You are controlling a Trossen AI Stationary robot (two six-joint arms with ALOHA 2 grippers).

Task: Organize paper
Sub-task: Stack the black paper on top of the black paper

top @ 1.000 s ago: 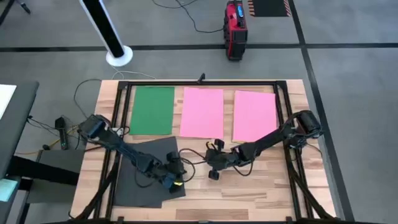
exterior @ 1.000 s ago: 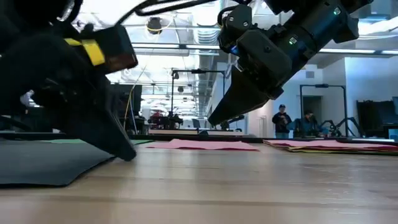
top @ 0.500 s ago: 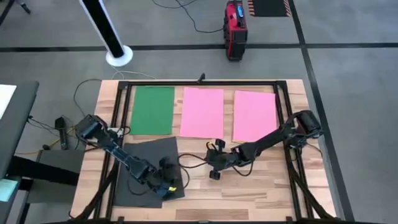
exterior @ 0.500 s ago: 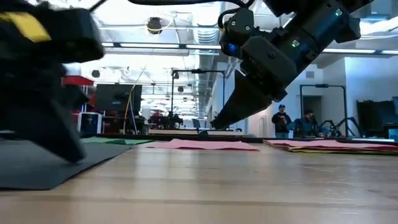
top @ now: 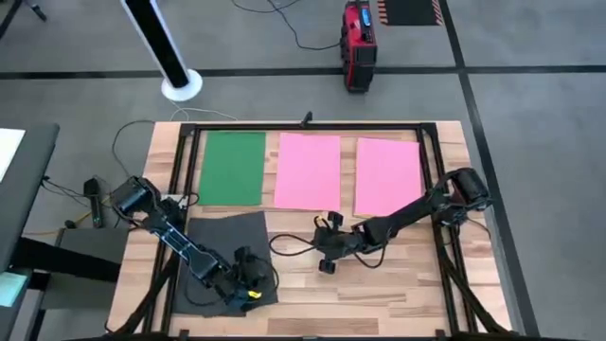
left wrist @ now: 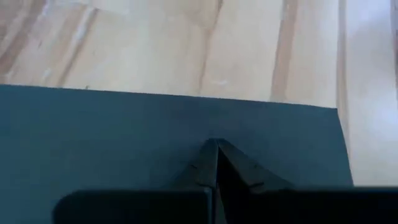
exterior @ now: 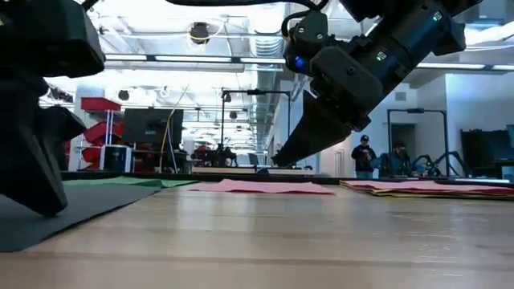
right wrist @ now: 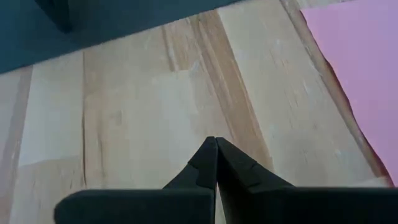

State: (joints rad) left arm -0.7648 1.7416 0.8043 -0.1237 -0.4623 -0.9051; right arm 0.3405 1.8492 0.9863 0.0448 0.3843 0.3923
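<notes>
Under my left gripper lies the dark grey sheet: the tips press down on its near corner area, at the table's front-left. From the left wrist view the two fingers are pressed together, point to point, on the grey surface with nothing between them; the sheet's edge and bare wooden tabletop lie just ahead. So the sheet spreads back and to the left from the tips, its long axis running roughly front to back, slightly skewed against the table's edges.

My right gripper hangs over bare wood near the table's centre, fingers likewise together, holding nothing; a pink sheet's edge sits off to one side in its wrist view. Left arm is the nearer to the grey sheet, already on it; I judge any drag or realignment falls to it.

Count, high view: one green sheet, two pink sheets in a row at the back, one dark grey in front. Low view hints at a yellowish edge under the right-hand pink stack; cannot confirm.
</notes>
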